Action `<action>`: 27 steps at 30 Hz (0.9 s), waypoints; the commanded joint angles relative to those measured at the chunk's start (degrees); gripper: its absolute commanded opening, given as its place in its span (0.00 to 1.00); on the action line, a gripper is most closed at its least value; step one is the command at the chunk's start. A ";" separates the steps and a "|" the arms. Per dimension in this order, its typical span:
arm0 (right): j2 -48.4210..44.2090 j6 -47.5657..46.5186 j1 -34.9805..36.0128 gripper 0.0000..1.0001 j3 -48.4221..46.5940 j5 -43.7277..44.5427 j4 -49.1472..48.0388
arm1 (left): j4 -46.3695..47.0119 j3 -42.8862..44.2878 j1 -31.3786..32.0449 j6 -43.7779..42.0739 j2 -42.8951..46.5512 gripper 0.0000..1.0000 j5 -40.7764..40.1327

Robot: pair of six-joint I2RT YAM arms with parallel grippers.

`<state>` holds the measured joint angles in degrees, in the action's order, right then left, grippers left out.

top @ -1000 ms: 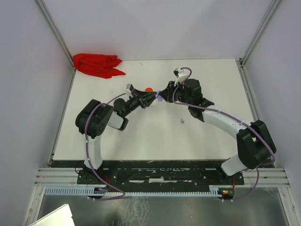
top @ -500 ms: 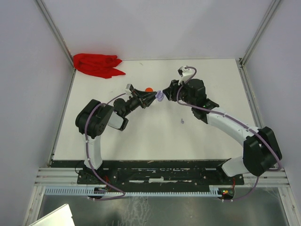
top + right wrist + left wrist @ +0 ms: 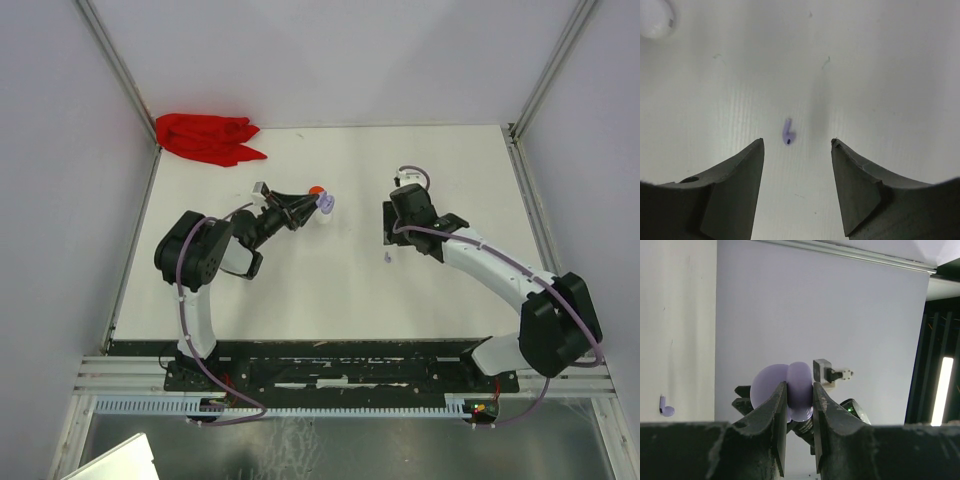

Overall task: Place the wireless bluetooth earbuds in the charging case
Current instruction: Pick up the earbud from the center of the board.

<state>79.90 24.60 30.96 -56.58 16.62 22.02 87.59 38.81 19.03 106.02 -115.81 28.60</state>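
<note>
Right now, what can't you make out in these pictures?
Left wrist view: the left pincer clamps the charging case, so its inside is hidden.
Right wrist view: the white round thing is cut off by the top left corner.
Top view: the orange thing beside the left pincer is too small to identify.

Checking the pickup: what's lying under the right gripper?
A purple earbud lies on the white table, below the gap of the open right gripper, untouched. The table beneath the fingers themselves is covered.
</note>
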 commanded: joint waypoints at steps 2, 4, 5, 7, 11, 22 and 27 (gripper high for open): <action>3.17 1.70 -0.15 0.65 1.15 5.73 7.51 | 11.48 -0.52 0.13 -0.72 1.60 0.03 0.39; 5.05 1.64 -0.20 0.66 1.56 6.97 7.59 | 11.50 -0.72 0.11 -0.69 1.56 0.03 0.40; 5.88 1.45 -0.18 0.66 1.60 7.40 7.60 | 11.49 -0.81 0.11 -0.70 1.55 0.03 0.40; 7.85 1.26 -0.19 0.67 1.18 8.13 8.40 | 11.55 -0.89 0.09 -0.72 1.61 0.03 0.48; 11.22 0.77 -0.15 0.68 0.47 8.86 8.83 | 11.52 -0.98 -0.04 -0.67 1.69 0.03 0.64; 16.32 0.02 -0.15 0.68 -0.85 5.64 6.28 | 11.55 -1.27 -1.24 -0.41 1.48 0.03 1.36; 17.34 0.24 -0.05 0.68 -1.37 4.02 5.30 | 11.54 -1.54 -2.07 -0.45 1.70 0.03 1.74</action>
<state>96.47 25.08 30.96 -55.90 21.85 29.32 87.59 37.74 17.76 106.02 -115.81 29.12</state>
